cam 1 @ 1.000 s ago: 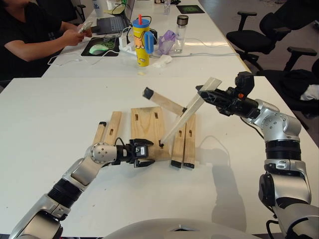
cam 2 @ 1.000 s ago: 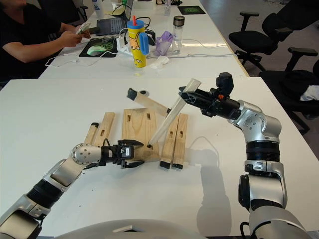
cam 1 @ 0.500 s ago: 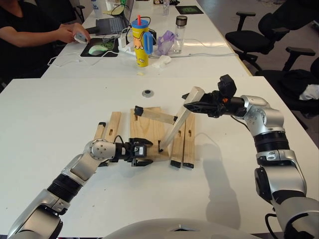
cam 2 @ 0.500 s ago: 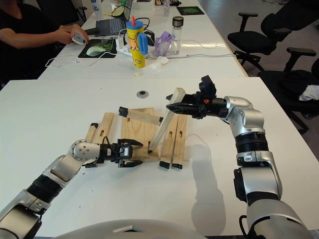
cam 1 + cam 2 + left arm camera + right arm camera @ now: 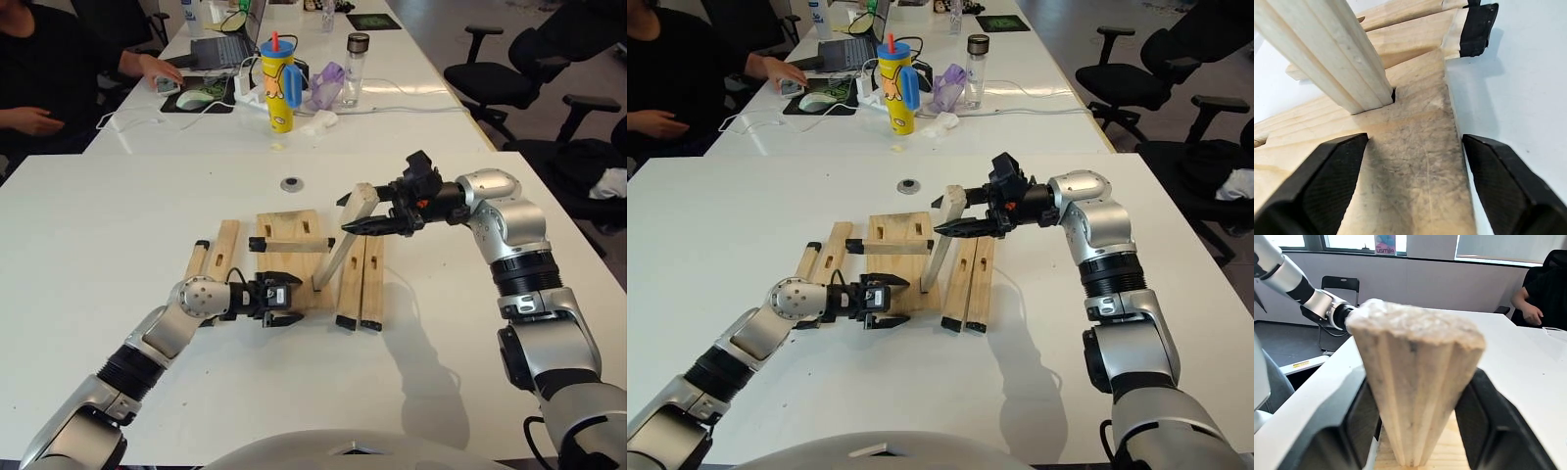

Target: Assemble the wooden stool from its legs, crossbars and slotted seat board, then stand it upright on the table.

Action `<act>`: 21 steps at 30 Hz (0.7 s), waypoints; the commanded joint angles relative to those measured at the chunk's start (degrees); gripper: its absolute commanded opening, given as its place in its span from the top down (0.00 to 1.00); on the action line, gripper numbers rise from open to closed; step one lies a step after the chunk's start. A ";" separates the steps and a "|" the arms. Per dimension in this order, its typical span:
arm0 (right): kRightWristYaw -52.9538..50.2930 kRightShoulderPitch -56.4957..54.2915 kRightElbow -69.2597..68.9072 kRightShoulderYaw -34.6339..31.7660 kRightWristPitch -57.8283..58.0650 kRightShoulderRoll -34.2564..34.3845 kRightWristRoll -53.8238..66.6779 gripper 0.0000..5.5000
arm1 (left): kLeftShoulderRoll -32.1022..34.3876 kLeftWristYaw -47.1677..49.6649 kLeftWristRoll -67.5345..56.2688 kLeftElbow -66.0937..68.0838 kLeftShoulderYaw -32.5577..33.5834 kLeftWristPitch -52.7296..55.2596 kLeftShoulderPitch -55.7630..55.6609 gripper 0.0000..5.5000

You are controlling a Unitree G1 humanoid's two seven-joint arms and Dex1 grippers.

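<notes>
leg (image 5: 341,245) tipped steeper in clamped right tool (image 5: 351,215); spread left tool (image 5: 292,300) at seat board (image 5: 290,268).

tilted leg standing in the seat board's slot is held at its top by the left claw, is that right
Not quite. It is the right claw that grips the top of the tilted leg, as the right wrist view shows close up. The leg's lower end does sit in a slot of the seat board. The left claw sits open at the board's edge.
</notes>
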 commanded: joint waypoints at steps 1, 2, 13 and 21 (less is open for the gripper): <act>-4.40 6.97 -3.07 2.19 0.67 -0.46 -4.12 0.63 | -1.12 0.87 4.28 3.86 -2.92 7.50 4.76 0.35; -4.98 8.27 -4.02 2.41 1.32 -0.46 -3.89 0.63 | -1.39 1.46 4.17 3.69 -2.73 8.32 4.98 0.35; -10.26 5.98 -0.06 0.07 -1.34 3.17 -2.64 0.55 | -3.90 5.98 6.19 5.58 -3.23 13.35 5.71 0.35; -12.12 3.95 3.04 -2.68 -5.90 1.10 -5.48 0.47 | -5.51 10.18 7.31 9.68 -2.28 15.43 4.60 0.35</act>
